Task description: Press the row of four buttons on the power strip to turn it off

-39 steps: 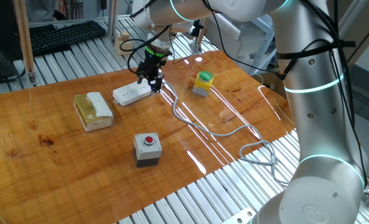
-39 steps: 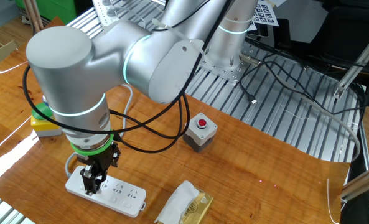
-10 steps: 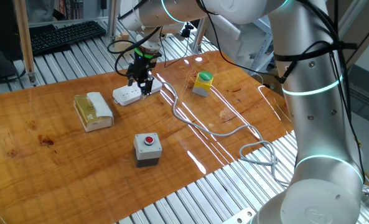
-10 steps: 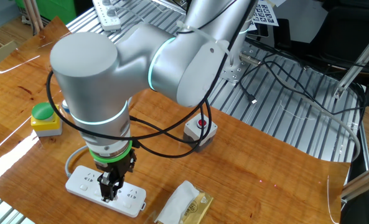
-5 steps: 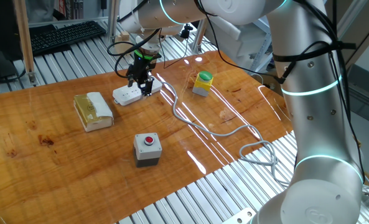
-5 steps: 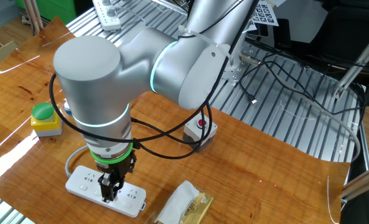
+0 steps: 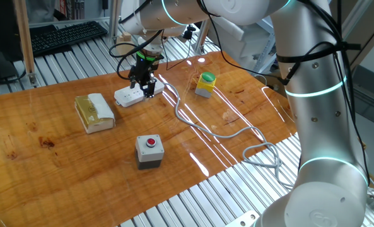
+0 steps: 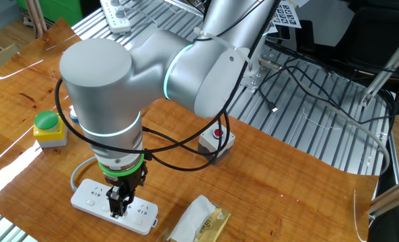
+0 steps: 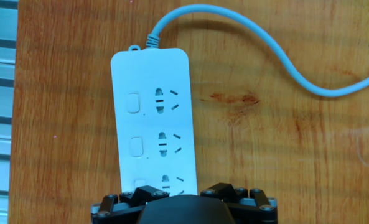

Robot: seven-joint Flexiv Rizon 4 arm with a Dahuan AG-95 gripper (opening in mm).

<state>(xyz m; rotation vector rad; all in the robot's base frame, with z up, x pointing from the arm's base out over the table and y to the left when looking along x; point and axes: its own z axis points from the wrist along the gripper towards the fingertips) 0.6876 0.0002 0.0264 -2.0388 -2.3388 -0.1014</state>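
Observation:
The white power strip (image 7: 128,96) lies flat on the wooden table near its far edge, and its cable (image 9: 246,56) leaves the top end in the hand view. In that view the power strip (image 9: 165,81) shows three pale buttons in a column on its left side: (image 9: 134,102), (image 9: 135,147) and, partly covered, (image 9: 140,183). The rest of the row is hidden under my gripper's black body. My gripper (image 8: 119,210) points straight down with its tip on or just above the strip (image 8: 91,195), past the middle, away from the cable end. No view shows the gap between the fingertips.
A red button on a grey box (image 7: 150,150) stands nearer the front. A green dome button on a yellow box (image 7: 205,84) sits right of the strip. A tan block with a white wrap (image 7: 94,112) lies to its left. The cable (image 7: 224,131) loops across the table's right side.
Since the earliest frames my gripper has moved along the strip from the cable end toward the other end. Over the last second it has hardly moved.

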